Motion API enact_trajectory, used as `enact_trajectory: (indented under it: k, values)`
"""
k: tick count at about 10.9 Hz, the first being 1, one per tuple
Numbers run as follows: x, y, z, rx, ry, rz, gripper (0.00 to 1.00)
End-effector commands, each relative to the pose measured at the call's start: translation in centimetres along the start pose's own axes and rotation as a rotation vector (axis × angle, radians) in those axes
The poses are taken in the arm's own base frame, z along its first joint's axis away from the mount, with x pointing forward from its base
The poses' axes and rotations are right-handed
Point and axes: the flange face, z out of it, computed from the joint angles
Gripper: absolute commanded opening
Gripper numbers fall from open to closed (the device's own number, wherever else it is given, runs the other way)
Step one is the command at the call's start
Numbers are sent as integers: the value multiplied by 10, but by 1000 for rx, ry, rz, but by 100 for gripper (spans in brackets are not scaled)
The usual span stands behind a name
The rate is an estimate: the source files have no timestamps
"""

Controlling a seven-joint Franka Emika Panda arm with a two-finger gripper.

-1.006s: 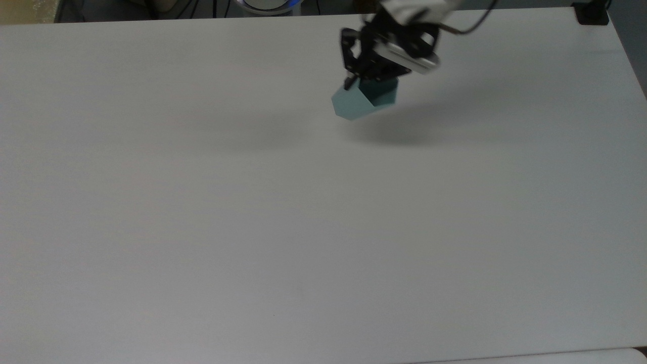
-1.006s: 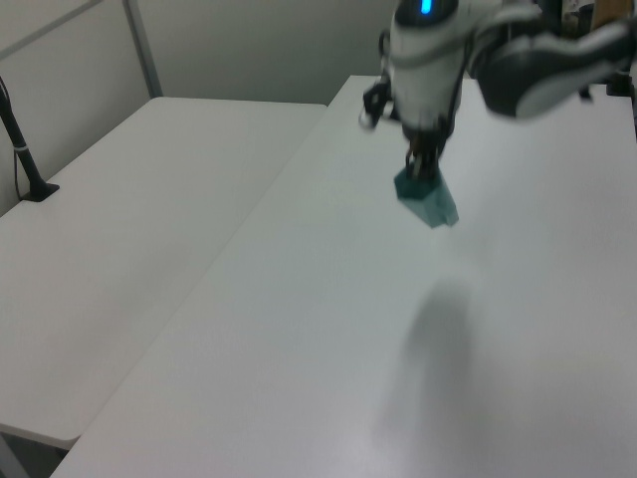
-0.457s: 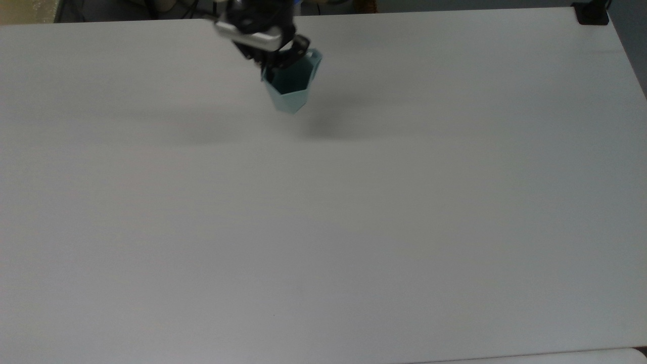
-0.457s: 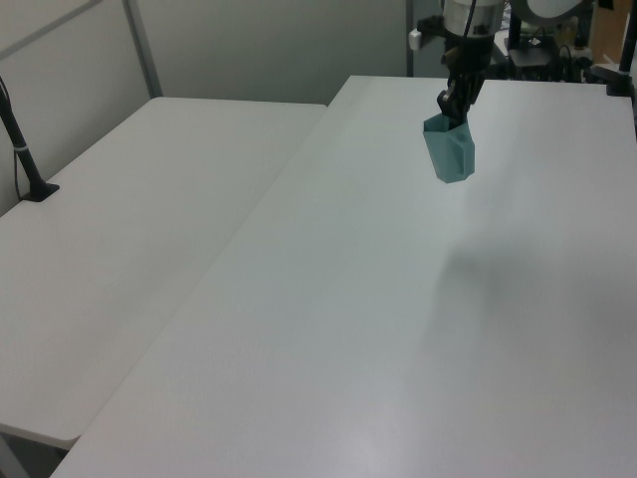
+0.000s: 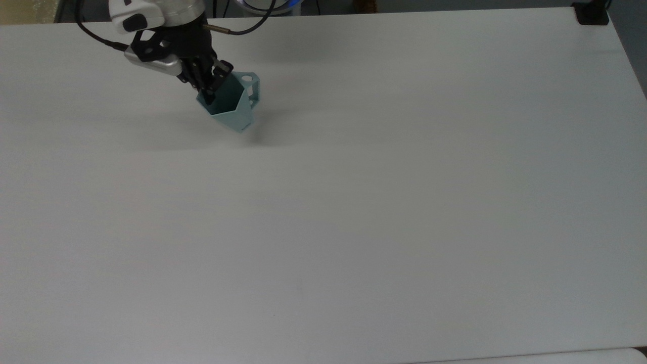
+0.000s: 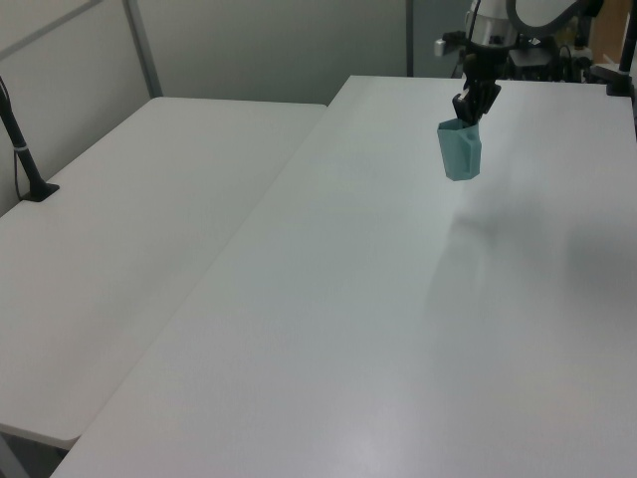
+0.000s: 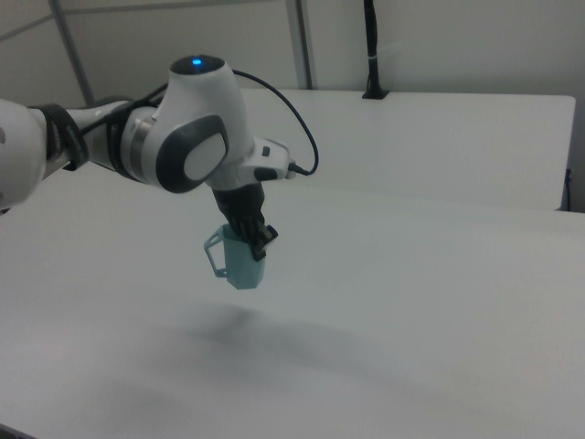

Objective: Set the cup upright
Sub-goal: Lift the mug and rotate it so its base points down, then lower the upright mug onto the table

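Note:
The pale teal cup point(image 5: 230, 103) hangs above the white table point(image 5: 354, 212), mouth up and slightly tilted, its flat handle with a round hole at the top view's right. My gripper point(image 5: 209, 88) is shut on the cup's rim, one finger inside the mouth and one outside. In the left view the cup point(image 6: 459, 152) hangs below the gripper point(image 6: 470, 110) at the far end of the table. In the right view the cup point(image 7: 239, 260) is clear of the surface, its shadow below it, with the gripper point(image 7: 254, 240) pinching its rim.
A second white table point(image 6: 129, 229) adjoins on the left view's left, with a black clamp post point(image 6: 25, 159) on it. A black clamp point(image 5: 591, 12) sits at the top view's far right corner. Cables run behind the table's far edge.
My gripper has carried the cup toward the top view's left, and the cup has turned with the gripper.

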Motion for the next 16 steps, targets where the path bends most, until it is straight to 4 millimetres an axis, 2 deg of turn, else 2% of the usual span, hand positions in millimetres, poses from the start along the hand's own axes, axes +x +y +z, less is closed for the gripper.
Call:
enact_trajectory:
  k: [1, 4, 12, 13, 16]
  values:
    - [-16, 0, 29, 34, 49, -9, 0]
    - [-29, 0, 52, 20, 31, -22, 0]
    - [-33, -28, 80, 5, 53, -66, 0]
    - [-32, -28, 80, 4, 52, -66, 6]
    - [-30, -25, 77, 3, 46, -61, 57]
